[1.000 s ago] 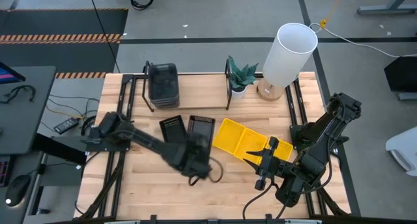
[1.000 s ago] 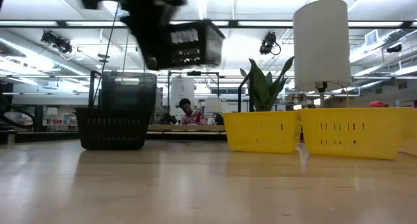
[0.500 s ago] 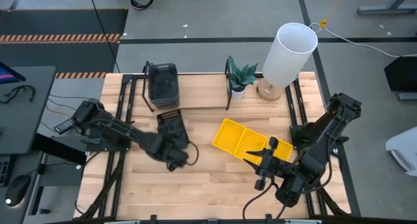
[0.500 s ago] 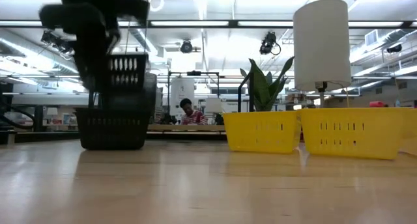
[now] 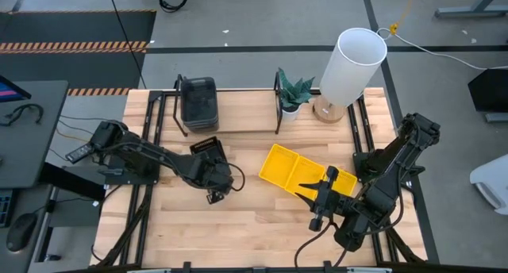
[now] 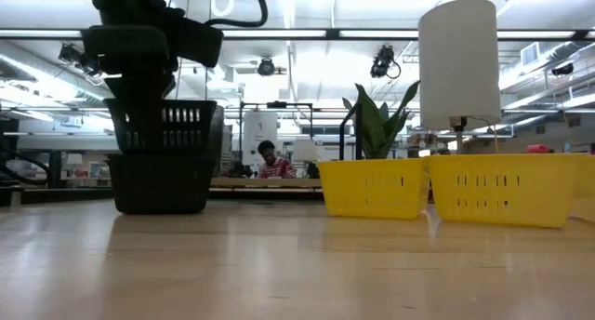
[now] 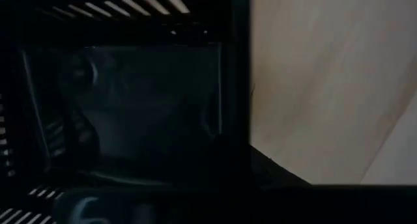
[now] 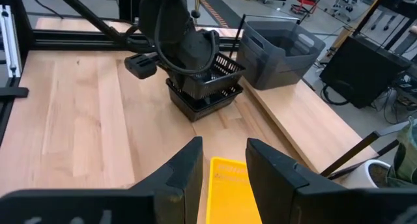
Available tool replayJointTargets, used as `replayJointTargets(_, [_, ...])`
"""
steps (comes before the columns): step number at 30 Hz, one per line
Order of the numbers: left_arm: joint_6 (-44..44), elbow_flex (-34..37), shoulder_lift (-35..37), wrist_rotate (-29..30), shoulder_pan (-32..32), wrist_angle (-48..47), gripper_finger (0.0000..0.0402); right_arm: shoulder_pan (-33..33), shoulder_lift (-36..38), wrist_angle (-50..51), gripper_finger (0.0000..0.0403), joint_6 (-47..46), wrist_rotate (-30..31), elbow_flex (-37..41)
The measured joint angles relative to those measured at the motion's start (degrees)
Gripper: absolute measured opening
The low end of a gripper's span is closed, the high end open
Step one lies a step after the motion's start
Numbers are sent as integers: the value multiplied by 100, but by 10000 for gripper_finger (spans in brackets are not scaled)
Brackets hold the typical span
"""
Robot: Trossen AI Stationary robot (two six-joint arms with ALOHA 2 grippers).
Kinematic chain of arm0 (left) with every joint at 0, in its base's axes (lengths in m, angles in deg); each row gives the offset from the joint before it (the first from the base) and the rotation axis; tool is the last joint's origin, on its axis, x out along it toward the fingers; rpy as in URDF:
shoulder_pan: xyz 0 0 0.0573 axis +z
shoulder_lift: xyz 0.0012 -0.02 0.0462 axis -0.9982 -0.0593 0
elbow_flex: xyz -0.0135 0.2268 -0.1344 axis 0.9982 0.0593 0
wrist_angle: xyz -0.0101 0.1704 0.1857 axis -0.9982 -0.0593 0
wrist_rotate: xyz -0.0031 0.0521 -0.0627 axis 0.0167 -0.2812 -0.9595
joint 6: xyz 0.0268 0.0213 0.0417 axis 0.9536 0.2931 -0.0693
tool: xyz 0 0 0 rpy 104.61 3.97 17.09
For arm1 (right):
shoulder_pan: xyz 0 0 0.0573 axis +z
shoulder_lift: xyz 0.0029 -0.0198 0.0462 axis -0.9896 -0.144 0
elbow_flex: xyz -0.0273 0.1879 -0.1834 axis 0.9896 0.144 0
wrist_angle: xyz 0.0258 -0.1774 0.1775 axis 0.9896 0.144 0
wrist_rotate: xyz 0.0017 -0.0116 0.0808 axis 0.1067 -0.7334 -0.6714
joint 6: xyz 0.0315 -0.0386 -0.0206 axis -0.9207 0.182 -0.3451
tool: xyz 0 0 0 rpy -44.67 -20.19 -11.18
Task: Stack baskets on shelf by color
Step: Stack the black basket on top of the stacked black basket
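Now: 2 black slatted baskets (image 8: 207, 87) nested mid-table, 3 yellow baskets (image 5: 298, 171), grey stack (image 5: 198, 101) on shelf (image 5: 238, 110).
L gripper (image 5: 208, 168) reaches low over black pair, grip can't tell; R gripper (image 8: 221, 165) spread, near yellow.

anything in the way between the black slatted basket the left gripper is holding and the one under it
Nothing visible. The left gripper holds the upper black slatted plastic basket directly over the lower black slatted basket, partly nested into it. The dark grey rounded bins sit apart on the light-wood shelf plank.
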Motion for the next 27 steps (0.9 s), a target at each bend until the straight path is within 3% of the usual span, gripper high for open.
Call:
replayJointTargets(15, [189, 0, 0, 295, -112, 123, 161, 0, 0, -3, 122, 2, -7, 0])
replayJointTargets(20, [174, -2, 0, 512, -112, 76, 157, 0, 0, -3, 122, 2, -7, 0])
replayJointTargets(27, [169, -2, 0, 122, -114, 29, 96, 0, 0, -3, 122, 2, -4, 0])
